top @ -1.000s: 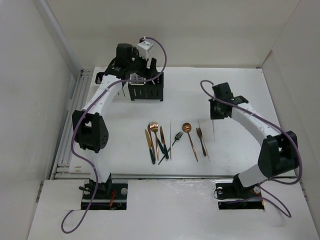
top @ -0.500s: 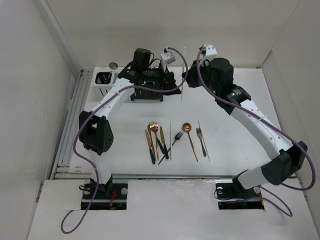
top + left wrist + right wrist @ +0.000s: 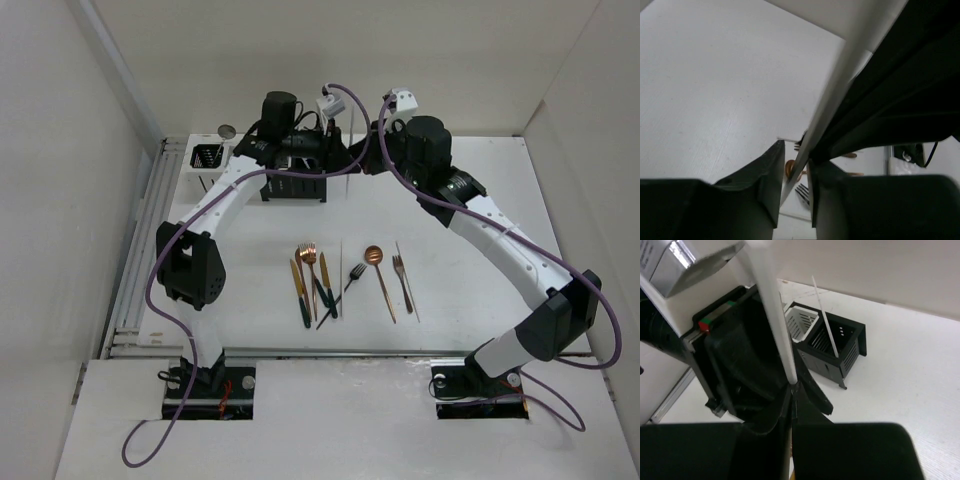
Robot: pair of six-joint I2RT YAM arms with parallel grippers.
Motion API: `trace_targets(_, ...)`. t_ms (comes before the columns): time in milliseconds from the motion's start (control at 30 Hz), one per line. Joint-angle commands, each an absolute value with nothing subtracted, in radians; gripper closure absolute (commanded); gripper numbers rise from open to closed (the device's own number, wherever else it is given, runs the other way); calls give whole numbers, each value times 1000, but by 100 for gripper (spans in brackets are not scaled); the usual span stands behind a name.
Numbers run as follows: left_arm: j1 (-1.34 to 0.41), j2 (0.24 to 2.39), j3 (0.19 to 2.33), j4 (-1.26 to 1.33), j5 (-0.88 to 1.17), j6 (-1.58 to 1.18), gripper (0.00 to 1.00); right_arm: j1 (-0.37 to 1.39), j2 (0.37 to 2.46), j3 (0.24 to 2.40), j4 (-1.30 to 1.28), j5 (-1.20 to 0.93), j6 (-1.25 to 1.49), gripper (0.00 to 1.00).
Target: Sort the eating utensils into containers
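Both arms meet above the containers at the back. My right gripper (image 3: 792, 390) is shut on the middle of a thin white stick (image 3: 772, 305), held upright (image 3: 352, 140). My left gripper (image 3: 795, 175) stands open around that same stick (image 3: 840, 80). The stick lies against the right finger (image 3: 825, 190), and a gap shows to the left finger (image 3: 767, 180). The containers stand just below: black caddies (image 3: 293, 185) and white ones (image 3: 207, 157). In the right wrist view, one black caddy (image 3: 837, 347) holds another white stick (image 3: 825, 315). Several eating utensils lie mid-table, among them a copper spoon (image 3: 378, 272).
On the table lie a copper fork (image 3: 308, 262), a dark fork (image 3: 352, 276), another copper fork (image 3: 401, 276) and two white sticks (image 3: 341, 278). A round silver spoon bowl (image 3: 227, 130) rises above the white caddies. White walls enclose the table at back and sides.
My right arm swung from the table's right side up to the back with the white stick. My left gripper moved right from over the caddies, and its jaws narrowed around the stick.
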State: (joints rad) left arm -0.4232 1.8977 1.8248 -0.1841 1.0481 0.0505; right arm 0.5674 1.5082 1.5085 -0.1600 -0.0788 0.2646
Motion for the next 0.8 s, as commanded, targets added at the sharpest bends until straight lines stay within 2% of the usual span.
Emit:
trace_targets(0, -388, 1833, 1819, -41, 1063, -79, 84, 584, 1505, 1533, -86, -101, 282, 100)
trace_targets(67, -388, 1833, 1819, -41, 1037, -65, 99, 584, 1505, 1523, -86, -101, 282, 100)
trace_targets(200, -388, 1842, 1829, -75, 1003, -28, 100, 584, 1529, 1537, -86, -121, 291, 100)
trace_targets(267, -377, 1852, 1829, -75, 957, -28, 100, 559, 1542, 1549, -86, -150, 291, 79)
trace_targets(300, -377, 1852, 1829, -66, 933, 6, 100, 549, 1542, 1560, -86, -159, 291, 48)
trace_targets(333, -367, 1852, 1829, -55, 861, 26, 100, 549, 1552, 1560, -86, -160, 291, 37)
trace_targets(433, -332, 1874, 1829, 24, 718, 63, 100, 518, 1552, 1551, -86, -149, 291, 21)
trace_targets(567, -301, 1937, 1816, 168, 566, 63, 100, 465, 1540, 1522, -86, -124, 282, 19)
trace_targets(767, -281, 2026, 1804, 340, 499, 72, 100, 410, 1540, 1466, -86, -133, 282, 18)
